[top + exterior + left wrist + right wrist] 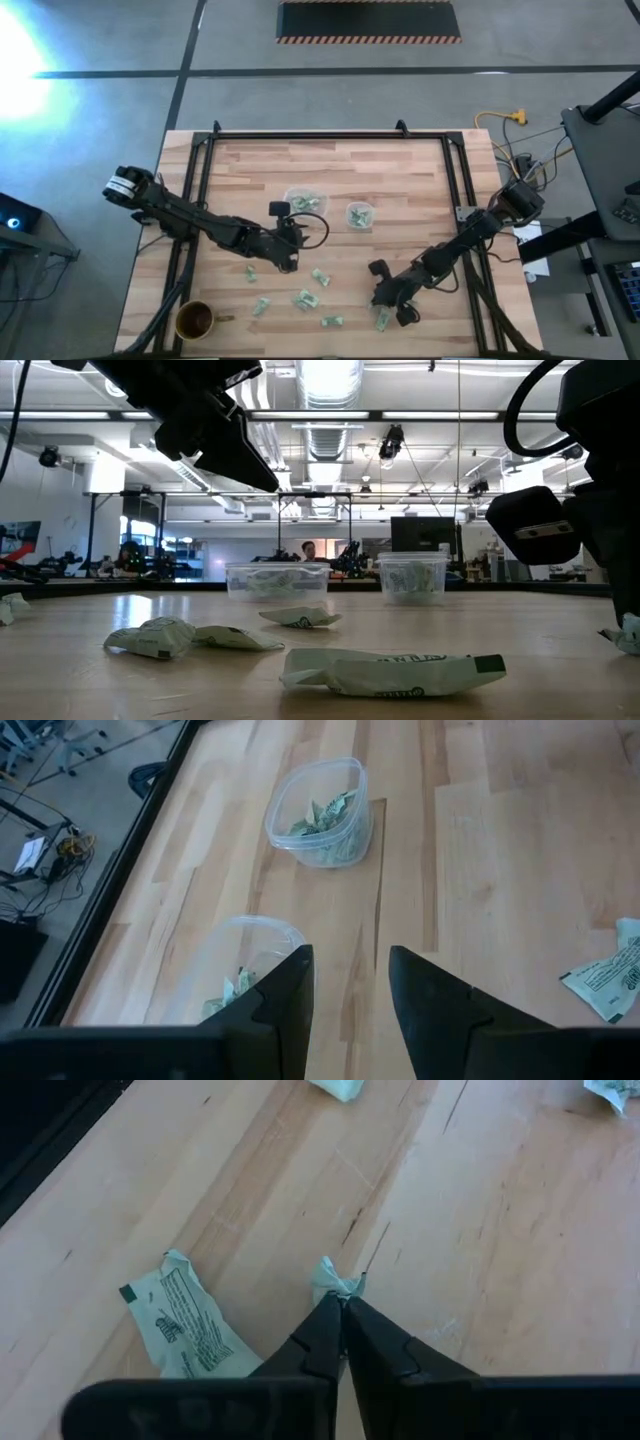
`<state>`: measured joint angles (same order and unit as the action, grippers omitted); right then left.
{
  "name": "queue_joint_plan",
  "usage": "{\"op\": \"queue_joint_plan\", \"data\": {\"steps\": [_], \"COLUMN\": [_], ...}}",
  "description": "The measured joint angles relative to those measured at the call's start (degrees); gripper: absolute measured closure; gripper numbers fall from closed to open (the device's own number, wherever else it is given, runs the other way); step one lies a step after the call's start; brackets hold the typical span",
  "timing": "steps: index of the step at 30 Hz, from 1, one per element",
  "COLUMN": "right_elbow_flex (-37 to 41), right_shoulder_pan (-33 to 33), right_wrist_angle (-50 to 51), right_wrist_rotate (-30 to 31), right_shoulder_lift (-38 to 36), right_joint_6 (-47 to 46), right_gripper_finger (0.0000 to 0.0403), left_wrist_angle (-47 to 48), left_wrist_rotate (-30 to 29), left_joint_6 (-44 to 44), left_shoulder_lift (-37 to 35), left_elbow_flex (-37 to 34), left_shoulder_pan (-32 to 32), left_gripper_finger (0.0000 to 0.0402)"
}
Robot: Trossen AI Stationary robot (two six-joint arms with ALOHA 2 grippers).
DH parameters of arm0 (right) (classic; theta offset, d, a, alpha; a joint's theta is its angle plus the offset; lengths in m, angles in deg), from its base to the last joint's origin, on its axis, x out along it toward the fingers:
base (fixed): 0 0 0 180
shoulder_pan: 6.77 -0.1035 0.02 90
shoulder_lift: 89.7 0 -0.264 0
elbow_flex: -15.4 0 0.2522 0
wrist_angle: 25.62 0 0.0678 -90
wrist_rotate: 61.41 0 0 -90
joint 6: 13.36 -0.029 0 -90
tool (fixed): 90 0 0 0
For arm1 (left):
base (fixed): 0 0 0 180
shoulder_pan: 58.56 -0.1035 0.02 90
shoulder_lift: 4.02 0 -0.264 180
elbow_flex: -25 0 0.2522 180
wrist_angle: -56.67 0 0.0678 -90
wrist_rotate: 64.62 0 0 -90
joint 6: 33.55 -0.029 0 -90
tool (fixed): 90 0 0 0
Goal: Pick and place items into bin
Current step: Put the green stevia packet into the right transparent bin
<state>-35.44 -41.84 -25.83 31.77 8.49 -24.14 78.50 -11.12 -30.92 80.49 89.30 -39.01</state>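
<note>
While both tubs (304, 203) (359, 215) already hold packets, six or so lie loose on the table (400, 170) near its front; the right gripper (342, 1308) pinches one packet (336, 1283) there; the left gripper (350, 982), spread and empty, hangs near the tubs.

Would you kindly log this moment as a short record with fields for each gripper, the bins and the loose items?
left gripper: open, empty, above the table near the bins
right gripper: shut on a wrapped piece, low at the table
bins: two clear tubs, both holding pieces
loose items: several packets on the wood
brown cup: near table's front edge
</note>
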Motion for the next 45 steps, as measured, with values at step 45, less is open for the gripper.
{"op": "queue_joint_plan", "data": {"steps": [45], "right_elbow_flex": [-1.9], "right_shoulder_pan": [26.5], "right_wrist_angle": [17.2], "right_wrist_rotate": [28.0], "right_shoulder_lift": [-14.8], "right_joint_6": [14.4], "right_gripper_finger": [0.0394], "left_wrist_angle": [0.1], "left_wrist_rotate": [-0.1], "left_joint_6": [0.0], "left_shoulder_lift": [0.0], "left_elbow_flex": [-0.2], "left_shoulder_pan": [0.0], "left_gripper_finger": [0.0285]}}
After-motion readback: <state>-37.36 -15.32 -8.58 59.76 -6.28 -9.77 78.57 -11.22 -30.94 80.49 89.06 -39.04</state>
